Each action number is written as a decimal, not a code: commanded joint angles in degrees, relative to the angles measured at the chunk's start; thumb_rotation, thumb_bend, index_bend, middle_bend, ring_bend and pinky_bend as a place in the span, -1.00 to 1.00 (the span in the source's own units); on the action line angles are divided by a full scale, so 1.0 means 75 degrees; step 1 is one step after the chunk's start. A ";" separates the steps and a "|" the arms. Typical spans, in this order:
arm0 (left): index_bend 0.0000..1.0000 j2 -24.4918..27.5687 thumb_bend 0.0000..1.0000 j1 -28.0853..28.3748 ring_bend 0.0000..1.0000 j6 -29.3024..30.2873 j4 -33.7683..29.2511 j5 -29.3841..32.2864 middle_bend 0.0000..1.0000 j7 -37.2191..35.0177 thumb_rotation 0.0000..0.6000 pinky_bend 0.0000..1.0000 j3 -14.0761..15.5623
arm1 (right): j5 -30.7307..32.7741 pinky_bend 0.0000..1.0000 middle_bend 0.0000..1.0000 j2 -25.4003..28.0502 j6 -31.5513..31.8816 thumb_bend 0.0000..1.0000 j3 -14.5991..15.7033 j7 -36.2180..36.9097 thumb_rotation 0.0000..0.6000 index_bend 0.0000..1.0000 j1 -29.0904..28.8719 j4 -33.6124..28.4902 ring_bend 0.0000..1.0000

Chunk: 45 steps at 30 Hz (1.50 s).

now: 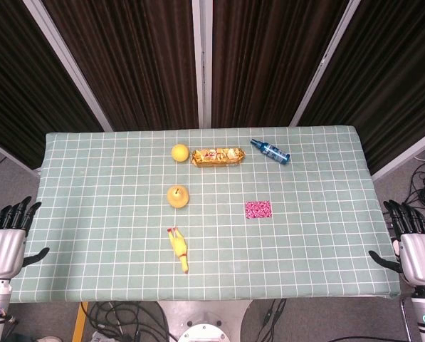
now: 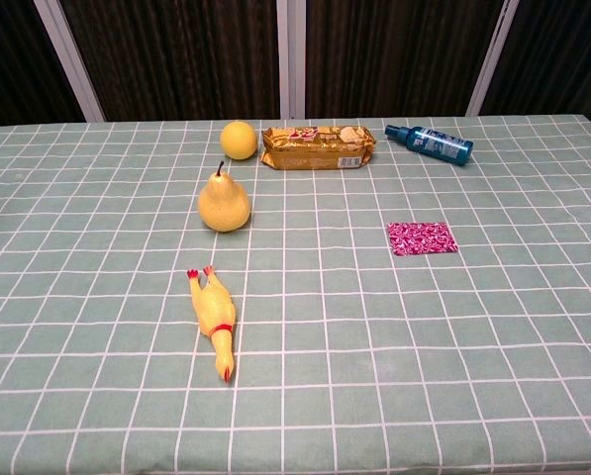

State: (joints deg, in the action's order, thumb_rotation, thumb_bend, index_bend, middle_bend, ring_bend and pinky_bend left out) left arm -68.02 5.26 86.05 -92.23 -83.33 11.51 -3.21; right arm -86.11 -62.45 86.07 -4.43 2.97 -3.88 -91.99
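My left hand hangs off the table's left edge, fingers spread and holding nothing. My right hand hangs off the right edge, likewise spread and empty. Neither hand appears in the chest view. On the green checked tablecloth lie a yellow rubber chicken, a yellow pear, a yellow ball, a golden biscuit packet, a blue bottle on its side and a small pink patterned packet.
Dark curtains with white frame bars stand behind the table. Cables lie on the floor near the front edge and at the right. Both hands are well apart from every object.
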 commanded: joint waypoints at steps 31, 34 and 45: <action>-0.68 -0.0058 -1.00 0.0246 -0.75 -0.0271 0.0083 -0.0088 -0.69 0.0011 1.00 -0.73 -0.0040 | 0.0620 -0.94 -0.89 -0.0686 -0.3193 -0.06 -0.0425 -0.0254 0.95 -0.57 -0.2135 -0.0229 -1.00; -0.68 -0.0062 -1.00 0.0245 -0.75 -0.0284 0.0093 -0.0100 -0.69 -0.0007 1.00 -0.73 -0.0017 | 0.1013 -1.00 -0.94 -0.1104 -0.4094 0.13 -0.0510 -0.0409 0.68 -0.51 -0.2706 0.0063 -1.00; -0.68 -0.0035 -1.00 0.0142 -0.75 -0.0226 0.0124 -0.0055 -0.69 -0.0120 1.00 -0.73 0.0050 | 0.2023 -1.00 -0.97 -0.2911 -0.5614 0.23 -0.0642 -0.0856 0.30 -0.45 -0.3964 0.1745 -1.00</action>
State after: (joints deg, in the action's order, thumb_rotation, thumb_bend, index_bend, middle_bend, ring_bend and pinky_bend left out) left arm -68.29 6.36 84.37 -91.32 -83.76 10.63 -2.86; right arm -72.18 -81.88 45.55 -8.98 -2.86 -31.87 -81.38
